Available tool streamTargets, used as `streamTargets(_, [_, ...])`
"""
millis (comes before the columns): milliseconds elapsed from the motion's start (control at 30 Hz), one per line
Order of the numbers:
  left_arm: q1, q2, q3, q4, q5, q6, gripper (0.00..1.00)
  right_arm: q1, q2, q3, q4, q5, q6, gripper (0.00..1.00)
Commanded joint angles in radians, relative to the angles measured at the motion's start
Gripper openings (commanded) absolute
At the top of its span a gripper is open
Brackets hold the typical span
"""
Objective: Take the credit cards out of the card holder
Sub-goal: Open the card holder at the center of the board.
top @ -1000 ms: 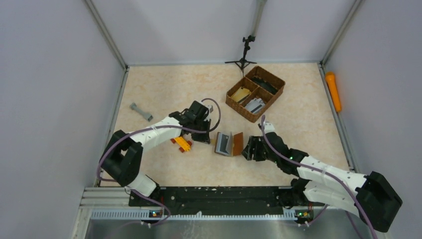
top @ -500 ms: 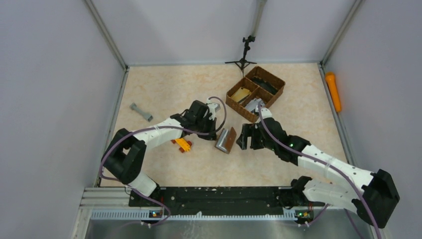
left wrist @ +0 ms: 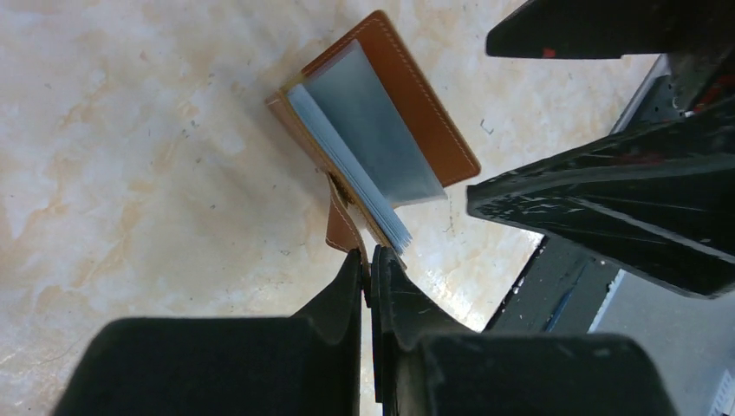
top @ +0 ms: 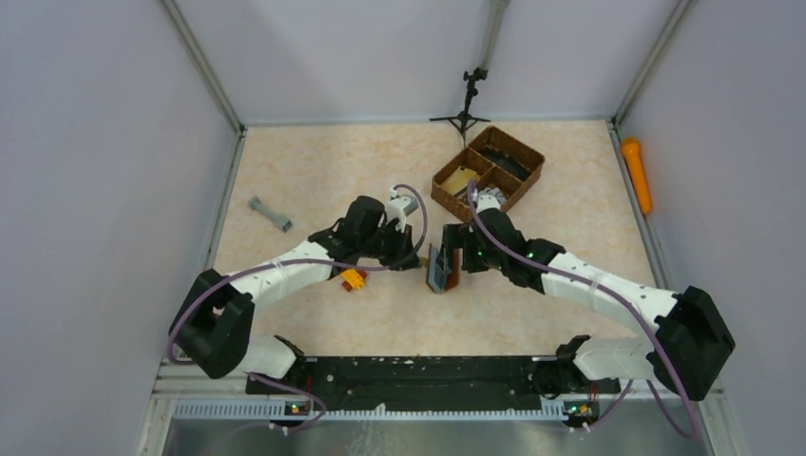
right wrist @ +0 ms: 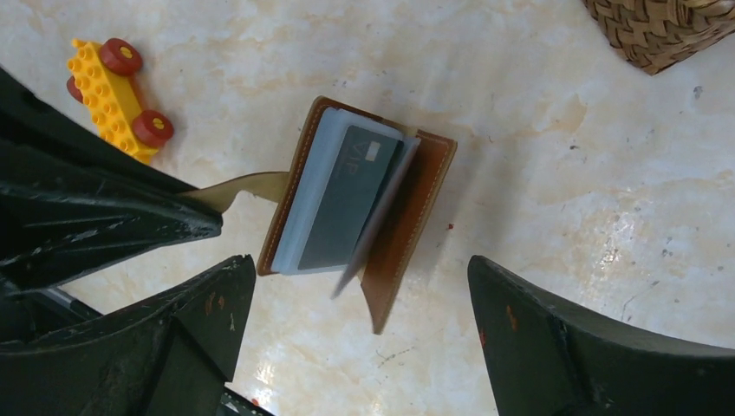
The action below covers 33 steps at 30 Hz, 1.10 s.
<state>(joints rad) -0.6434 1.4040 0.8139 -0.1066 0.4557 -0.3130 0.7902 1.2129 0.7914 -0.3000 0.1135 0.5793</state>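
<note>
The card holder (top: 443, 269) is a small brown leather wallet, hanging partly open above the table between the two arms. My left gripper (top: 419, 261) is shut on its brown strap tab (left wrist: 345, 227), pinched at the fingertips (left wrist: 368, 256). Grey-silver sleeves fan out from the brown cover (left wrist: 414, 113). A dark grey credit card (right wrist: 345, 201) marked VIP sits in the sleeves against the cover (right wrist: 414, 227). My right gripper (top: 456, 252) hovers just over the holder, jaws wide open (right wrist: 360, 262) and touching nothing.
A brown woven compartment basket (top: 491, 177) stands behind the right gripper, its corner (right wrist: 659, 30) close by. A yellow toy car (top: 353, 278) lies under the left arm. A grey bar (top: 270, 213) lies far left, an orange cylinder (top: 637, 174) at the right wall, and a small tripod (top: 466, 104) at the back.
The right gripper has opened wide and swung left over the card holder. The left gripper shifted right with the strap, and the holder went from lying spread open to hanging half folded.
</note>
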Motion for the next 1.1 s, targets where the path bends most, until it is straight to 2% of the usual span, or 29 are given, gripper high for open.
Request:
streamTargets(0, [0.002, -0.023, -0.010, 0.089, 0.041, 0.004, 0.06, -0.005, 0.029, 0.040, 0.030, 0.019, 0.036, 0.96])
streamTargets(133, [0.002, 0.048, 0.037, 0.026, 0.036, 0.011, 0.05, -0.007, 0.059, 0.011, 0.049, 0.024, 0.059, 0.93])
streamTargets(367, [0.002, 0.086, 0.059, -0.011, 0.003, 0.018, 0.04, -0.027, 0.056, -0.072, 0.104, 0.025, 0.075, 0.77])
streamTargets(467, [0.002, 0.084, 0.056, -0.004, 0.010, 0.018, 0.04, -0.034, 0.076, -0.076, 0.104, 0.022, 0.064, 0.75])
streamTargets(567, [0.002, 0.075, 0.051, 0.002, 0.017, 0.018, 0.04, -0.041, 0.096, -0.079, 0.107, 0.012, 0.057, 0.76])
streamTargets(700, [0.002, 0.067, 0.042, 0.019, 0.031, 0.017, 0.05, -0.045, 0.091, -0.083, 0.136, -0.026, 0.047, 0.88])
streamTargets(900, [0.001, 0.068, 0.039, 0.024, 0.042, 0.016, 0.05, -0.047, 0.113, -0.041, 0.111, -0.012, 0.026, 0.84])
streamTargets(1067, [0.002, 0.050, 0.029, 0.037, 0.049, 0.015, 0.05, -0.048, 0.124, -0.019, 0.125, -0.057, 0.009, 0.90])
